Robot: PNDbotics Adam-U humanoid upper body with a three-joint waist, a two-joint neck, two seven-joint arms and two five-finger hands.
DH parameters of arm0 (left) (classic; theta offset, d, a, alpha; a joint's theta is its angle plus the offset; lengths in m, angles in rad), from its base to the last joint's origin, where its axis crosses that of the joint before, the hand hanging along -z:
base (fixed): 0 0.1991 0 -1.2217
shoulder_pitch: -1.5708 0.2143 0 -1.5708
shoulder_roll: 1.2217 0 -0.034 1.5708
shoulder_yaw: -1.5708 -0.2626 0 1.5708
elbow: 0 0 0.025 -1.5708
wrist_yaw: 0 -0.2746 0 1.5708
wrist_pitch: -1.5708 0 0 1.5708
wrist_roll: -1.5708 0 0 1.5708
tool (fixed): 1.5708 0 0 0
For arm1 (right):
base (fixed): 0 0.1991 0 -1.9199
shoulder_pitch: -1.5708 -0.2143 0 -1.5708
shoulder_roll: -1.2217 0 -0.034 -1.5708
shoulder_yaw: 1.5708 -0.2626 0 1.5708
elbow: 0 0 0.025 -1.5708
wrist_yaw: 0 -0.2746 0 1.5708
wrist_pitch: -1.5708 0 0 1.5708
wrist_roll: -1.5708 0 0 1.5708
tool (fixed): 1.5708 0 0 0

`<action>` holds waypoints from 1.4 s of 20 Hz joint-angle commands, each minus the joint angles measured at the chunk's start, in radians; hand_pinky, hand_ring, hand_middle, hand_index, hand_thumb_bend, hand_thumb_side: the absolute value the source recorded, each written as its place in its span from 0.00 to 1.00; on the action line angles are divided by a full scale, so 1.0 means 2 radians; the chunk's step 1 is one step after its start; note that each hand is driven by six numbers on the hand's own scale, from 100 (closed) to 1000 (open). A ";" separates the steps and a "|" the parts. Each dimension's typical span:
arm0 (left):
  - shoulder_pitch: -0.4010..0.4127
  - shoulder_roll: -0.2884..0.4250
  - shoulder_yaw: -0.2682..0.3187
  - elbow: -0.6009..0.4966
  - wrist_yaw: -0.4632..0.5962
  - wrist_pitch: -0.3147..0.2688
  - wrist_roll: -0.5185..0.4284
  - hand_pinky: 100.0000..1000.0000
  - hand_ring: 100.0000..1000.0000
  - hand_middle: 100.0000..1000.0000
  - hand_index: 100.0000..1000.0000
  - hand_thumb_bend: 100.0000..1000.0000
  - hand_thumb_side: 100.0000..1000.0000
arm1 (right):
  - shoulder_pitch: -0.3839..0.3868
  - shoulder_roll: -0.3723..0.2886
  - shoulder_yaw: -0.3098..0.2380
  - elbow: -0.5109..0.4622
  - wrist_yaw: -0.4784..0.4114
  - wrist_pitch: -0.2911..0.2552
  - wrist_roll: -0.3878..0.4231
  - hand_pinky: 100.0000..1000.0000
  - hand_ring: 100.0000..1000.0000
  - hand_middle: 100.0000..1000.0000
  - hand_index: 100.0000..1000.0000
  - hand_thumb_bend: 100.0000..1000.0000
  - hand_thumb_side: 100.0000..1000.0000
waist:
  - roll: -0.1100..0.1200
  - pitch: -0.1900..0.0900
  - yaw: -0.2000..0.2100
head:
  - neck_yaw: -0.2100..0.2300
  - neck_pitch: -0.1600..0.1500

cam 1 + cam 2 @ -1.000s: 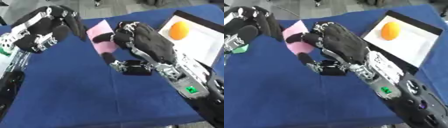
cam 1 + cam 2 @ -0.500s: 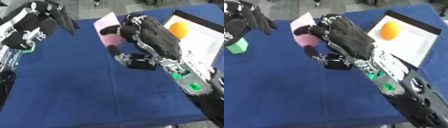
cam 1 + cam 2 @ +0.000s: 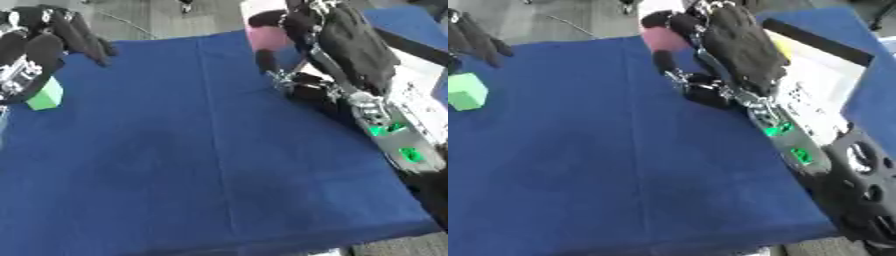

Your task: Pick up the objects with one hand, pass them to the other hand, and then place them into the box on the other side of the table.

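My right hand [image 3: 741,47] is up at the far side of the blue table [image 3: 201,165], its fingers curled round a pink object [image 3: 663,38] that sticks out to the left of the palm. The white box with a black rim [image 3: 820,75] lies just right of that hand, which hides most of it; a yellowish bit [image 3: 781,48] shows at the hand's edge. At the far left my left hand [image 3: 54,36] hovers open and holds nothing. Just below it a green cube [image 3: 465,92] sits on the cloth.
The table's front edge runs along the bottom of both views, with grey floor beyond the far edge. My right forearm [image 3: 798,150], with its green lights, crosses the table's right side.
The whole picture has shifted, so the camera moved. My left hand has drawn away to the far left from the pink object. The right hand keeps the pink object, nearer the box.
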 commanded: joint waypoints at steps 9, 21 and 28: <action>0.053 0.000 0.059 -0.017 0.004 -0.008 0.040 0.71 0.49 0.43 0.53 0.00 0.44 | 0.007 -0.020 -0.100 0.142 0.010 0.100 -0.030 0.49 0.29 0.00 0.28 0.00 0.00 | 0.004 -0.007 0.010 | -0.026 -0.001; 0.069 -0.004 0.069 -0.010 -0.005 -0.008 0.046 0.71 0.49 0.43 0.53 0.00 0.45 | 0.021 -0.037 -0.106 0.283 0.032 0.133 0.038 0.72 0.64 0.56 0.86 0.00 0.13 | -0.001 -0.009 0.013 | -0.025 -0.001; 0.075 -0.004 0.069 -0.005 -0.009 -0.008 0.045 0.71 0.49 0.43 0.53 0.00 0.45 | 0.026 -0.049 -0.127 0.213 0.093 0.135 0.101 0.85 0.84 0.99 1.00 0.00 0.23 | -0.004 -0.010 0.012 | -0.023 -0.001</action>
